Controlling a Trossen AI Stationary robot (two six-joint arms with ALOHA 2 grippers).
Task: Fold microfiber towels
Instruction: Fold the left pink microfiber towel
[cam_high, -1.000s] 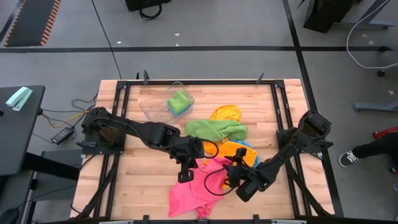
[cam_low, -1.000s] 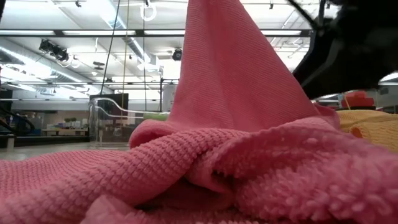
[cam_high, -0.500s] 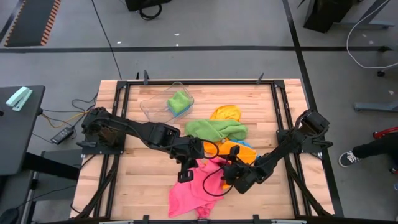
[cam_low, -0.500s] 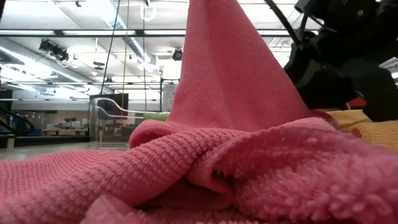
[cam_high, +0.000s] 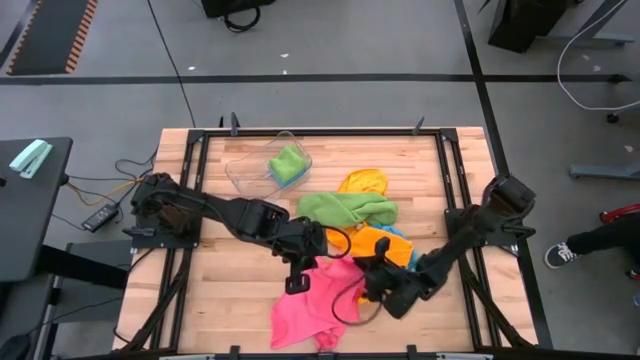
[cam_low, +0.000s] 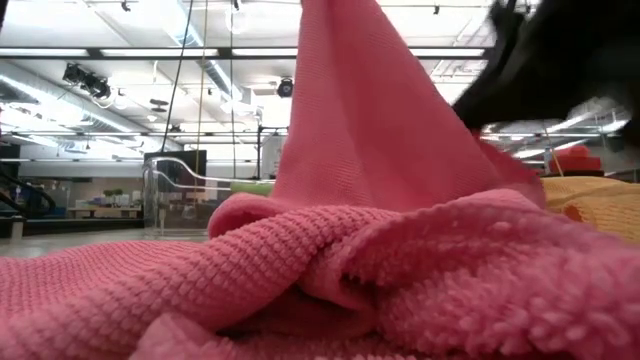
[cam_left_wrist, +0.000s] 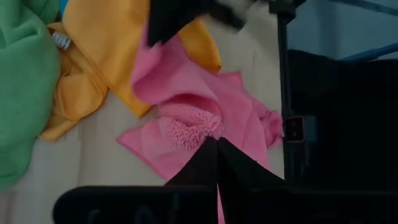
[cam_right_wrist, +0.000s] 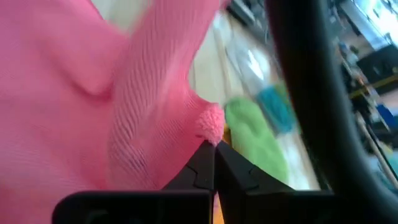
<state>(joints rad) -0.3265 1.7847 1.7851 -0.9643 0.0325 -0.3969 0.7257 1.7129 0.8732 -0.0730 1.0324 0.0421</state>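
A pink towel (cam_high: 305, 312) lies crumpled near the table's front edge, with one part pulled up into a peak (cam_low: 345, 110). My left gripper (cam_high: 305, 272) is shut on it from the left, and my right gripper (cam_high: 367, 283) is shut on it from the right. Behind it lie an orange towel (cam_high: 378, 243), a green towel (cam_high: 345, 208), a second orange towel (cam_high: 364, 183) and a strip of blue towel (cam_high: 402, 235). In the low view my right arm (cam_low: 560, 50) is a dark blur at the upper right. My left gripper pinches a raised, fuzzy fold of the pink towel (cam_left_wrist: 193, 127) between its two fingertips, slanting down from the table's left. The cloth rises to the fingers while the rest lies bunched on the table. My right gripper pinches a corner tip of the pink towel (cam_right_wrist: 211, 123) between its fingertips, coming nearly level from the table's right. The cloth beside it runs off in a stretched sheet (cam_right_wrist: 149, 112).
A clear plastic tub (cam_high: 250, 172) with a folded green cloth (cam_high: 288, 163) in it stands near the back of the table, left of centre. Black frame rails (cam_high: 452, 190) run along the table's sides. Bare wood (cam_high: 230, 270) lies left of the pink towel.
My right gripper has shifted a little toward the pink towel and the table's left, turned at the wrist, and shut on the towel's corner. My left gripper has stayed shut on the raised fold, and the peak of cloth has kept its shape.
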